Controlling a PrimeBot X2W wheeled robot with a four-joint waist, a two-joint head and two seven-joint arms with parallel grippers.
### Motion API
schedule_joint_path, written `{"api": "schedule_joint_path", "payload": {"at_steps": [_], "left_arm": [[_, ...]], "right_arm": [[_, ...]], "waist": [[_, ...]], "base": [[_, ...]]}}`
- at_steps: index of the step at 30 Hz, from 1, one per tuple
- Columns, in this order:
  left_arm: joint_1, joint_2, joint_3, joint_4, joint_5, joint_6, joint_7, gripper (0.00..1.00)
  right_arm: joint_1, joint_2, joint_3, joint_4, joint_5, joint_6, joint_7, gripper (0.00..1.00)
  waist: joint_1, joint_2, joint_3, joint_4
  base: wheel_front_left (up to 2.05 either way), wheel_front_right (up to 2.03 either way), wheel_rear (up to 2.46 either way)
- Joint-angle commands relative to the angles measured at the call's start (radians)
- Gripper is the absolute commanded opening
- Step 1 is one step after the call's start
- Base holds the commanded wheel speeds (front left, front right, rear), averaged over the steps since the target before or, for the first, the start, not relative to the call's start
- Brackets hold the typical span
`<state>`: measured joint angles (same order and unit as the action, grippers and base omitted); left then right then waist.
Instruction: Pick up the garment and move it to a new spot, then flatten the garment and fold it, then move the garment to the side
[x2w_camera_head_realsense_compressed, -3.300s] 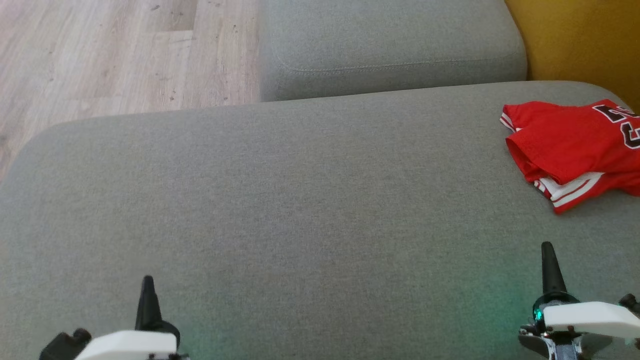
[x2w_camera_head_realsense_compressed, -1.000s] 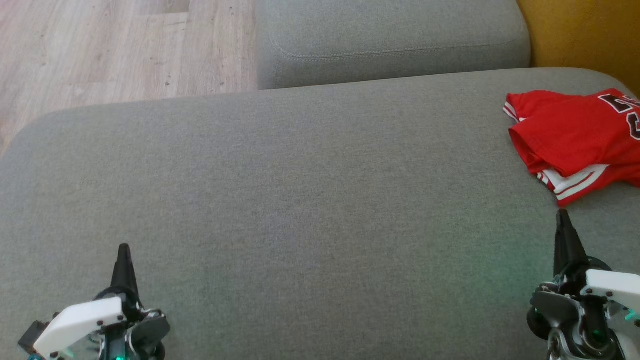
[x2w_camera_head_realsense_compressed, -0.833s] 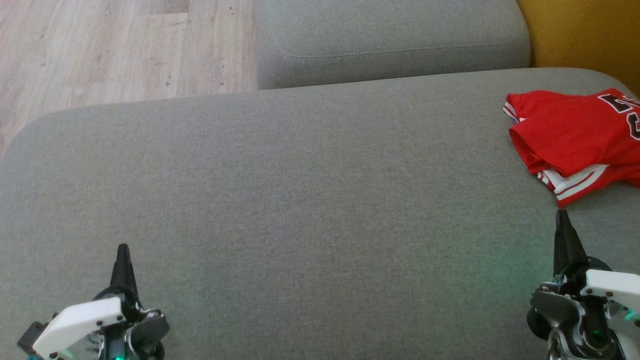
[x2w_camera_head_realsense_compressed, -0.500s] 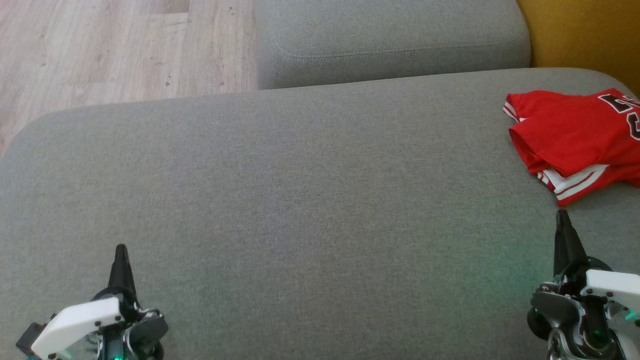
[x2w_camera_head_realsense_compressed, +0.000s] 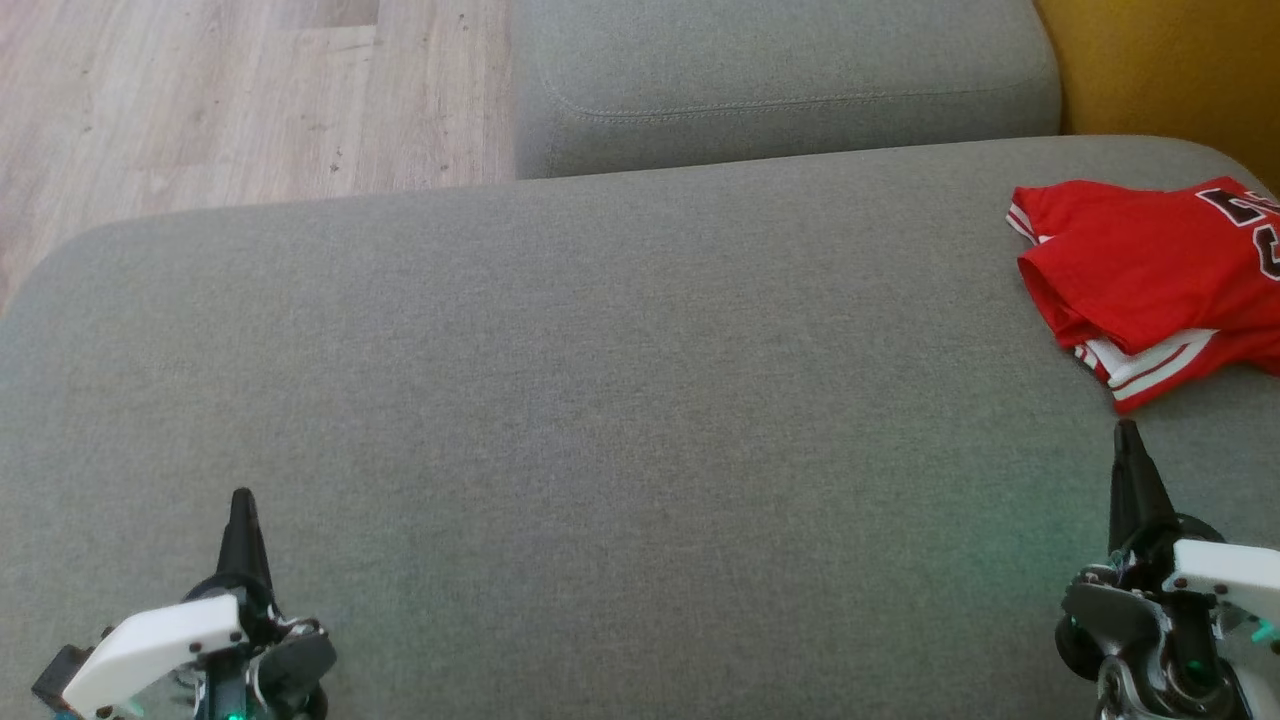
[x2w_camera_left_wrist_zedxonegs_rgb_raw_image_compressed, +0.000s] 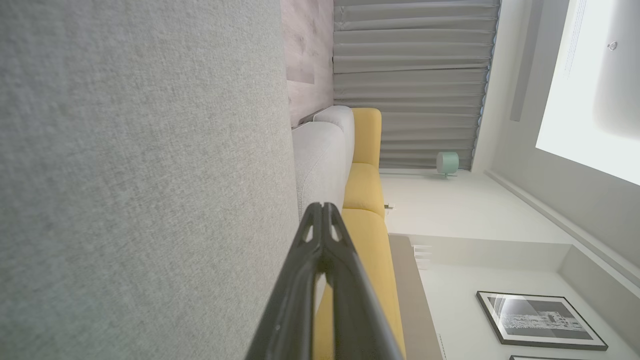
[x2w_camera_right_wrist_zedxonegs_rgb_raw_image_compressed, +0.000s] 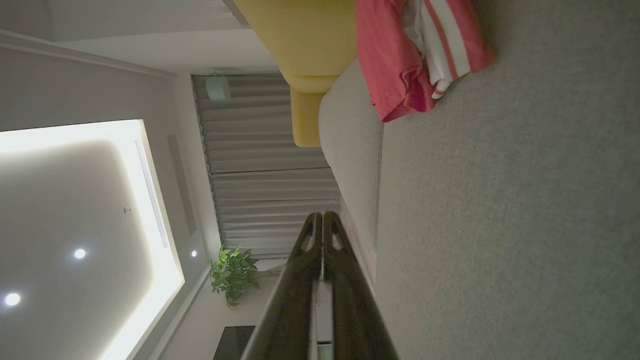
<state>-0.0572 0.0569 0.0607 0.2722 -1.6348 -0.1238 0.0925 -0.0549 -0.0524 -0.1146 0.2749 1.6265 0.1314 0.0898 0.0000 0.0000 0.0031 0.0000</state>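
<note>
Both pincers are sitting fully closed and holding nothing: left pincer (x2w_camera_head_realsense_compressed: 241, 497) is hanging over the near-left of the sofa (x2w_camera_head_realsense_compressed: 600, 400), right pincer (x2w_camera_head_realsense_compressed: 1127, 430) is hovering near-right, tip aiming far, just short of the garment (x2w_camera_head_realsense_compressed: 1140, 275) but not touching it. Garment is lying at the far right of the seat, bunched in loose layers, with part of it running off the right edge of the head view, so its full outline is not showing. Its long axis is looking roughly left-right, tipping a bit toward near on the right side; the red sleeve-like end is pointing left, the white-striped trim is facing near-left toward the right pincer, and the dark lettering is sitting at the right end, facing up. Risks, as I'm judging them: with the jaws closed, driving the right pincer forward is likely just shoving the cloth further right toward the yellow cushion (x2w_camera_head_realsense_compressed: 1160, 60) instead of gripping it. Pinching only the top layer is likely leaving the striped under-layer dragging, so the bundle is opening out mid-lift. The soft seat is giving under pressure, so a deep pinch is risking catching upholstery along with cloth. Left pincer is sitting well apart from the garment, so any two-handed lift is needing a long reach across, and the hidden right part is making a matching grip point hard to pick.
</note>
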Motion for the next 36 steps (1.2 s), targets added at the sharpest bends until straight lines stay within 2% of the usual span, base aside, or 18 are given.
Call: {"api": "schedule_joint_path", "payload": {"at_steps": [1,36], "left_arm": [[-0.049,0.008,0.034,-0.028,0.01,-0.007,0.005,0.0],[-0.05,0.002,0.041,-0.028,0.016,-0.007,0.011,0.0]], "right_arm": [[-0.052,-0.009,0.016,-0.031,-0.005,-0.001,0.011,0.0],[-0.052,-0.005,0.01,-0.031,-0.01,-0.001,0.016,0.0]], "waist": [[0.0,0.0,0.0,0.0],[0.0,0.0,0.0,0.0]], "base": [[0.0,0.0,0.0],[0.0,0.0,0.0]]}}
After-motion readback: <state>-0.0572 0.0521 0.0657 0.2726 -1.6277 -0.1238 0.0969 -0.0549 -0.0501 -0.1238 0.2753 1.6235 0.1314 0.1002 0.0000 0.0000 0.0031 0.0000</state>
